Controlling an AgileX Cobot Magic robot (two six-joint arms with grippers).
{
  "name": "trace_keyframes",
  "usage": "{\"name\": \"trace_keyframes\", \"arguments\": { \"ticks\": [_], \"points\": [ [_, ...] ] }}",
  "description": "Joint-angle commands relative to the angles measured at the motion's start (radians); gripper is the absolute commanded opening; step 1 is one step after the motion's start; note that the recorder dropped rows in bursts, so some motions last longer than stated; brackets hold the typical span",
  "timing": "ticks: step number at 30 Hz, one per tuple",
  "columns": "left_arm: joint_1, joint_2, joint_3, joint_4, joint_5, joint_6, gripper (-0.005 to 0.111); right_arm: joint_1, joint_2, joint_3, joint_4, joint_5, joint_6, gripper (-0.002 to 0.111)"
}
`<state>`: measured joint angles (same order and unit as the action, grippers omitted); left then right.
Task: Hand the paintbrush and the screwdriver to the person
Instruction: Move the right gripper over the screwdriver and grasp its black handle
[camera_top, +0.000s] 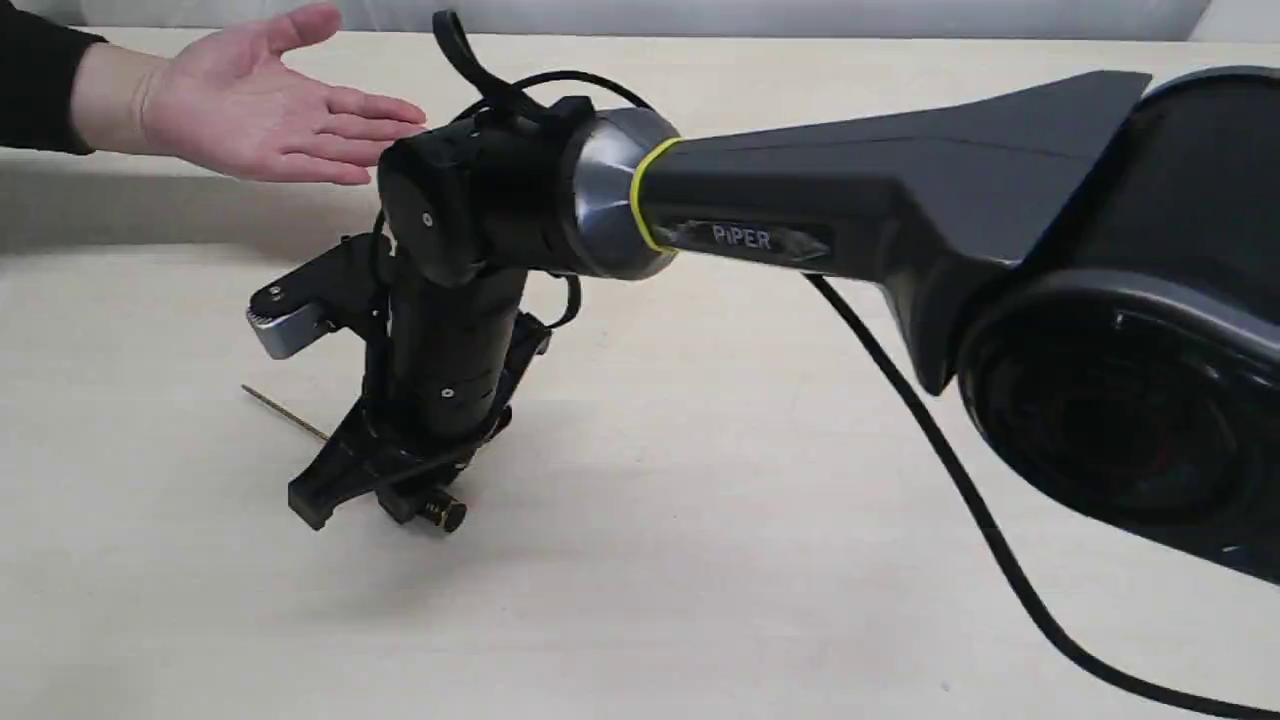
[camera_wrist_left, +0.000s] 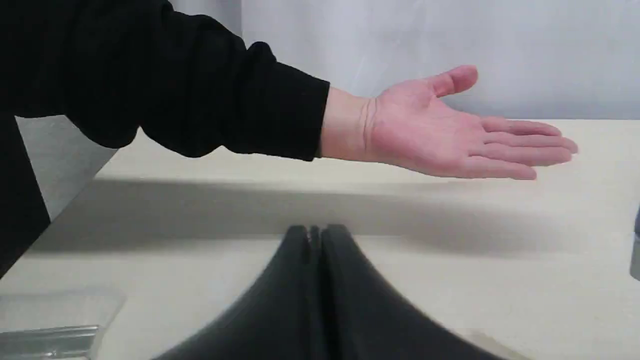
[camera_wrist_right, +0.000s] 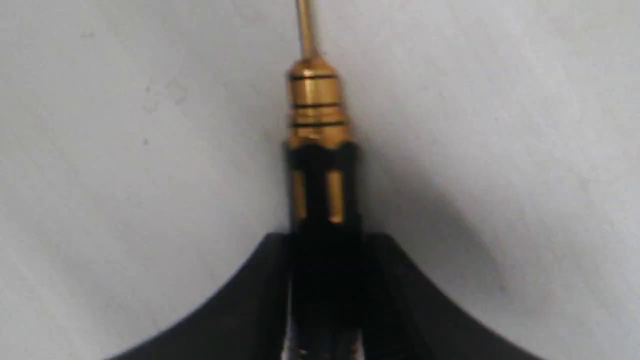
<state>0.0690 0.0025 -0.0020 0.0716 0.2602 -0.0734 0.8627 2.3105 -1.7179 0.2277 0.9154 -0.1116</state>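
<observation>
**Grasp stage of the screwdriver handover: right gripper (camera_top: 372, 492) clamped on the tool, receiving hand waiting.**
The right gripper's jaws are closed on the black handle of the small slim screwdriver (camera_wrist_right: 316, 100), whose gold-ringed collar and long thin metal shaft stick out beyond the fingertips. Whether the tool rests on the pale beige tabletop (camera_top: 700, 560) or is just clear of it cannot be told. The person's bare open hand (camera_top: 250, 100), palm up at the end of a black sleeve, is held above the table, well apart from this grasp and higher than it. The left gripper (camera_wrist_left: 315, 235) is held well away from that hand, jaws pressed together on nothing. No paintbrush can be made out. The next move likely calls for lifting and carrying the screwdriver up to the palm, shaft kept from jabbing it, then releasing.
</observation>
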Motion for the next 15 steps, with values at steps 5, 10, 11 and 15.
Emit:
{"name": "trace_keyframes", "arguments": {
  "ticks": [5,10,11,15],
  "points": [
    [-0.006,-0.002,0.002,-0.003,-0.01,-0.002,0.0,0.0,0.016,0.008,0.001,-0.001,-0.008,0.004],
    [-0.006,-0.002,0.002,-0.003,-0.01,-0.002,0.0,0.0,-0.042,0.008,0.003,0.001,-0.008,0.004],
    [-0.006,-0.002,0.002,-0.003,-0.01,-0.002,0.0,0.0,-0.063,0.008,0.006,0.001,-0.008,0.004],
    [-0.006,-0.002,0.002,-0.001,-0.012,-0.002,0.0,0.008,-0.159,0.008,0.003,0.001,-0.008,0.004]
  ]
}}
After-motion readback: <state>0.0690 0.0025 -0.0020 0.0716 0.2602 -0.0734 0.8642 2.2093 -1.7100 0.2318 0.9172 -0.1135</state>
